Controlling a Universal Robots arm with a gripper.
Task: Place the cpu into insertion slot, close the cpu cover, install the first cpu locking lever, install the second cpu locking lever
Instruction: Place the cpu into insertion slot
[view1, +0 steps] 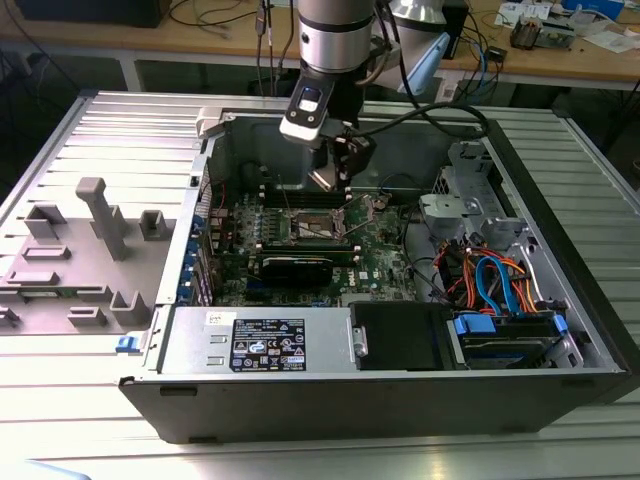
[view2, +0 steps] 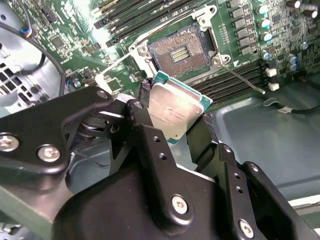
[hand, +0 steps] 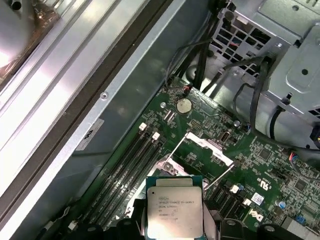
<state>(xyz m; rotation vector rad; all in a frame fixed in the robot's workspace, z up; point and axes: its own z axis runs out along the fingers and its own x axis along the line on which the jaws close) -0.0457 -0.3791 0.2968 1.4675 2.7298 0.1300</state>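
My gripper is shut on the cpu, a flat square chip with a silver-grey top and green edge, gripped by two opposite sides. It hangs tilted above the green motherboard, a short way off the insertion slot. That slot lies uncovered, with a dark centre and a silvery rim. In the first wrist view the cpu sits between the black fingers. Past it the cpu cover stands raised, and two thin locking levers stick up free. In the exterior view the gripper hovers above the slot.
The board lies inside an open computer case. A black card, a power supply and a drive cage with blue and orange cables surround the slot. Memory slots flank it. A grey fixture stands at the exterior view's left.
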